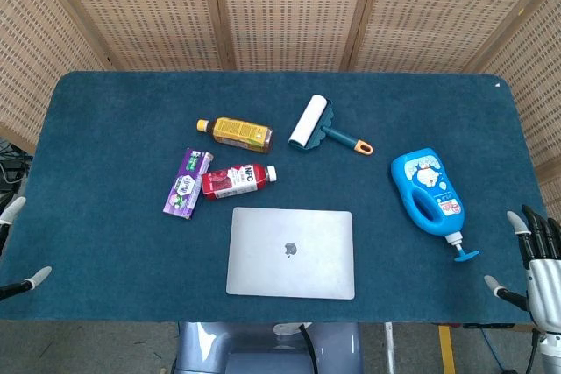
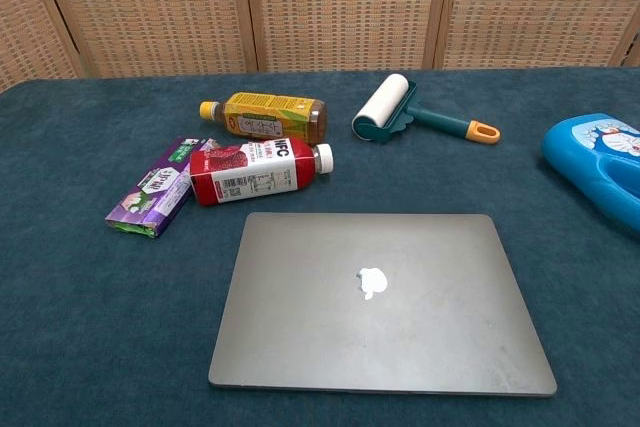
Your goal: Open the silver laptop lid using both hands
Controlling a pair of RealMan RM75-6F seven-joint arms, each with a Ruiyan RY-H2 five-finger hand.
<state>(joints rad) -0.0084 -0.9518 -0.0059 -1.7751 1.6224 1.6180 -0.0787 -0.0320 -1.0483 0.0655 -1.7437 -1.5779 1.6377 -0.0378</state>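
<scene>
The silver laptop [image 1: 291, 253] [image 2: 380, 299] lies flat with its lid down near the table's front edge, logo facing up. My right hand [image 1: 536, 262] shows at the lower right edge of the head view, fingers spread and holding nothing, well to the right of the laptop. Of my left hand only two fingertips [image 1: 12, 209] show at the lower left edge, spread apart, far left of the laptop. Neither hand appears in the chest view.
Behind the laptop lie a red juice bottle [image 1: 237, 179], a purple packet [image 1: 187, 183], a yellow tea bottle [image 1: 235, 133] and a lint roller [image 1: 320, 126]. A blue detergent bottle [image 1: 429, 195] lies to the right. A wicker screen [image 1: 289, 6] backs the blue table [image 1: 105, 251].
</scene>
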